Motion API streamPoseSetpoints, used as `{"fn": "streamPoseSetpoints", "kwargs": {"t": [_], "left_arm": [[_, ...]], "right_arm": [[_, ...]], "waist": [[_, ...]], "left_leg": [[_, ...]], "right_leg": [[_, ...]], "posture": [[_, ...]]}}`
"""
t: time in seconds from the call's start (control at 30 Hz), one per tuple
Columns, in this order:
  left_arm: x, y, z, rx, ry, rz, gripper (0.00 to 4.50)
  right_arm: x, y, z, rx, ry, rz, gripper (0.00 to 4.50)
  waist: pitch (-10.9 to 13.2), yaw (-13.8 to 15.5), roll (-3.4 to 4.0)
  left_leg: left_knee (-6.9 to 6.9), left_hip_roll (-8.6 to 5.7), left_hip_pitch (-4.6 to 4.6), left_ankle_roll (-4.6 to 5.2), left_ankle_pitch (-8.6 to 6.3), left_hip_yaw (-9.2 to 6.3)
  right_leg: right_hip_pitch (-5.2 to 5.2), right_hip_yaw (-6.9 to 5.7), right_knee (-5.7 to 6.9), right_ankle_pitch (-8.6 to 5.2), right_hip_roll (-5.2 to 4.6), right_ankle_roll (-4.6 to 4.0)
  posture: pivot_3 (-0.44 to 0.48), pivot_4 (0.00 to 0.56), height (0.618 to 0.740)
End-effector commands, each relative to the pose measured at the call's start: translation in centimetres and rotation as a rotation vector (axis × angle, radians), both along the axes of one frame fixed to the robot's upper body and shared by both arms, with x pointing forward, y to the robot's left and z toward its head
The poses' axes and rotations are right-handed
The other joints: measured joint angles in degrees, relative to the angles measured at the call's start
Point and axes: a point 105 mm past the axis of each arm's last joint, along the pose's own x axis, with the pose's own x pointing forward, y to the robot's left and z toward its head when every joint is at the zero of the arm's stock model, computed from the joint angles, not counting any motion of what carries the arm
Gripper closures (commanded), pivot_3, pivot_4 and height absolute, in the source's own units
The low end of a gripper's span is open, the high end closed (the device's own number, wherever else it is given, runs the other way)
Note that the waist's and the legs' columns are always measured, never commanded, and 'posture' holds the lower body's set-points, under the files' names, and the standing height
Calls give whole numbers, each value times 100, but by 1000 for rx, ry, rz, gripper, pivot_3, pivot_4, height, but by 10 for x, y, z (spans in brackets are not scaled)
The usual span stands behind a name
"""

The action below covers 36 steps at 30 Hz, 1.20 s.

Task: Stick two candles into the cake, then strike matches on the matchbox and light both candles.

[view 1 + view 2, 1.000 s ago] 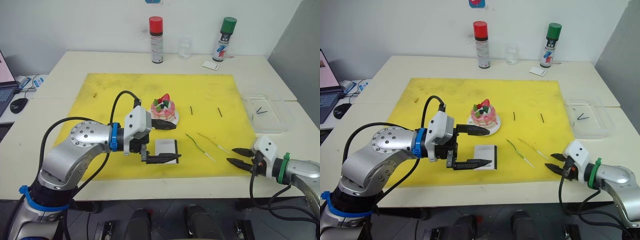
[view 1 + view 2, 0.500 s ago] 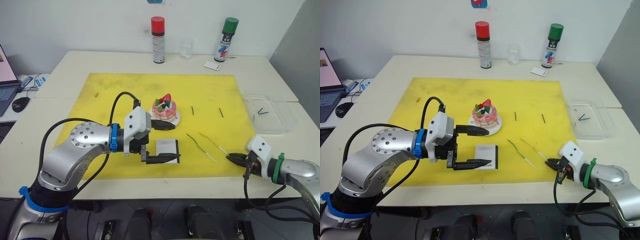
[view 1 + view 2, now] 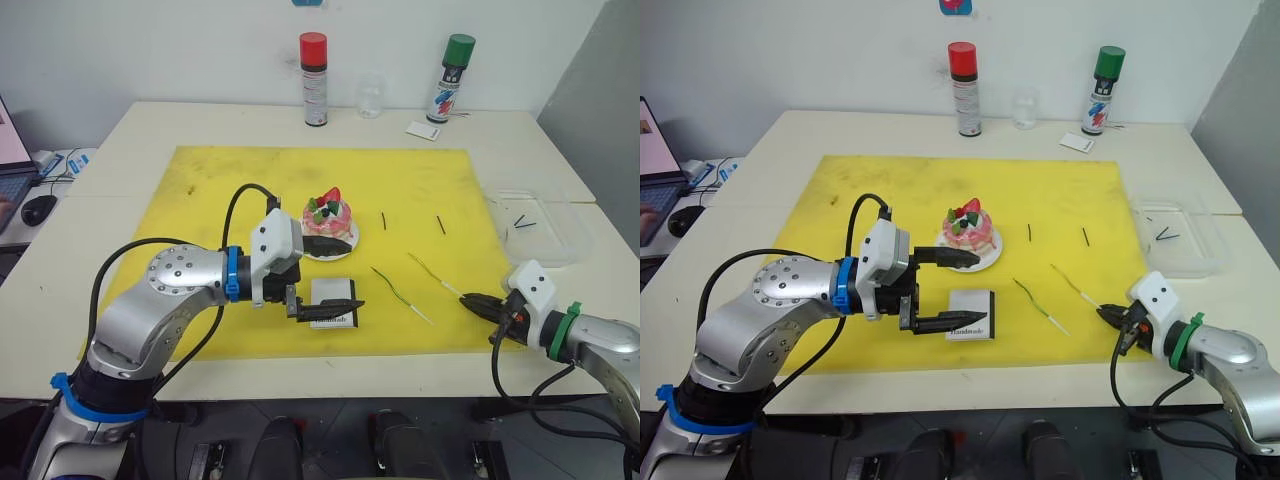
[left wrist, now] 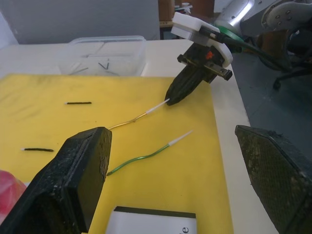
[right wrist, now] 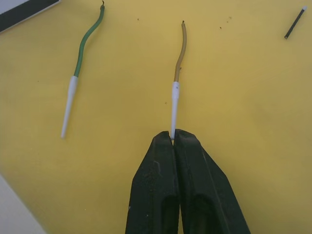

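My right gripper is closed on the white tip of one candle, which runs out ahead of my fingers over the yellow mat. The second candle lies flat just beside it, toward the matchbox.

My left gripper stands wide apart — one finger near the cake, the other over the matchbox, holding nothing.

Two matches lie on the mat beyond the candles, well apart from both grippers.
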Motion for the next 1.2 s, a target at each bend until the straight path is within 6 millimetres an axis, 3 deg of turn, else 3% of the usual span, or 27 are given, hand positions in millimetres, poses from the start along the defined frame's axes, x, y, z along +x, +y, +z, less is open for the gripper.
{"fn": "streamPoseSetpoints", "kwargs": {"t": [0.03, 0.17, 0.23, 0.4, 0.77, 1.2], "left_arm": [[-6, -3, 10, -2, -53, -27, 0], [-6, -3, 11, 0, -55, -32, 0], [-6, -3, 12, 0, -56, -33, 0], [-7, -3, 13, 0, -57, -34, 0], [-7, -4, 15, 0, -64, -31, 0], [-7, -6, 18, -7, -71, -36, 0]], "right_arm": [[-2, -1, 4, -50, -20, 17, 4396], [-3, -1, 1, -61, -6, 27, 4236], [-5, 0, 0, -53, 3, 33, 3818], [-5, 0, -1, -68, -6, 22, 2191], [5, 11, 3, 18, -1, -31, 2191], [9, 18, 2, -4, 32, -29, 2191]], "waist": [[0, 1, 0], [0, 0, 0], [0, -1, 0], [0, 0, 0], [0, -27, 0], [0, -21, 0]], "left_leg": [[0, 0, 0, 0, 0, 0], [3, 0, 1, 0, 0, 1], [3, 0, 1, 0, 0, 0], [1, 0, 1, 0, 0, 0], [2, 2, 2, 1, 0, 0], [0, 1, -2, 1, -1, 1]], "right_leg": [[0, 0, 0, 0, 0, 0], [0, 2, 1, 0, 0, 0], [0, 1, 1, 0, 0, 0], [0, 1, -1, 0, 0, 0], [0, 1, 0, 0, 1, -1], [-3, 2, -4, 0, 1, -1]], "posture": [[0, 150, 740], [0, 150, 740], [0, 150, 740], [0, 150, 740], [0, 150, 740], [0, 150, 740]]}}
